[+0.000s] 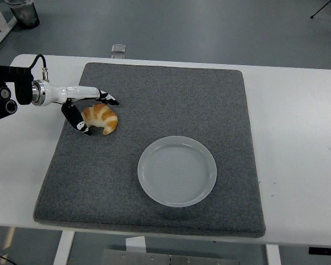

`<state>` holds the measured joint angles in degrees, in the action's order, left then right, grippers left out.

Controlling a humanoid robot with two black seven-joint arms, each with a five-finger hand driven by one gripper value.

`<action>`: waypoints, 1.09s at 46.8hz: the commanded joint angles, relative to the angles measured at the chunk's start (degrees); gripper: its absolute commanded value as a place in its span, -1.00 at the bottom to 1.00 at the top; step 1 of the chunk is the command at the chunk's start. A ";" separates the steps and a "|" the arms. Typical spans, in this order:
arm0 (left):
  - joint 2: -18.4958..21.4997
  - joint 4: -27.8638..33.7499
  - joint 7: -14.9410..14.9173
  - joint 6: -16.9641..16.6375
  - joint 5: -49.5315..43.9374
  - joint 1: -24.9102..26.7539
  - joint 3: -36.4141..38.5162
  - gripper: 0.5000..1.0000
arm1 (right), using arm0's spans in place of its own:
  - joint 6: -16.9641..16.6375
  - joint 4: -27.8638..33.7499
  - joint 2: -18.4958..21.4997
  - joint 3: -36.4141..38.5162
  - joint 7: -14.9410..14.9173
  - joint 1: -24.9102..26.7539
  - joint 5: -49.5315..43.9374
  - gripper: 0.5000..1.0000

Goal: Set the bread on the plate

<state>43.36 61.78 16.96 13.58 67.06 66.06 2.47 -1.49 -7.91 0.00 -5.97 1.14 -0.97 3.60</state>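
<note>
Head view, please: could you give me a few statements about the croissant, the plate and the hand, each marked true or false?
1. The croissant lies on the grey mat. True.
2. The plate already holds the croissant. False: the plate is empty and the croissant lies apart from it.
3. The left hand straddles the croissant. True.
4. The right hand is over the plate. False: no right hand is visible.

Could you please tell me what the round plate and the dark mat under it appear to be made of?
The round pale grey plate looks like matte, slightly translucent plastic, though glazed ceramic is possible: faint concentric rings, soft sheen. The dark grey rectangular mat looks like felt or short-pile carpet: speckled, fuzzy, no shine.
</note>
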 commanded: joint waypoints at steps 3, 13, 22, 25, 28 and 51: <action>-0.03 0.01 -0.09 -0.57 0.00 -0.58 0.08 0.94 | 0.00 0.00 0.00 -0.01 0.00 0.00 0.00 0.81; -3.19 -2.80 -0.09 -2.67 0.35 -1.11 0.00 0.93 | 0.00 0.00 0.00 -0.01 0.00 0.00 0.00 0.82; -3.72 -3.51 -0.09 -3.64 0.35 -1.02 0.08 0.93 | 0.00 -0.09 0.00 -0.01 0.00 0.00 0.00 0.81; -3.81 -3.59 -0.09 -3.99 0.44 -1.11 0.08 0.93 | 0.00 0.00 0.00 -0.01 0.00 0.00 0.00 0.81; -3.90 -3.68 -0.09 -4.35 0.44 -1.11 0.08 0.93 | 0.00 0.00 0.00 -0.01 0.00 0.00 0.00 0.81; -6.27 -5.70 -0.09 -6.81 4.13 -2.78 0.00 0.66 | 0.00 0.00 0.00 -0.01 0.00 0.00 0.00 0.81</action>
<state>37.20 56.12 16.88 7.06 70.92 63.20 2.47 -1.49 -7.92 0.00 -5.96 1.15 -0.96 3.60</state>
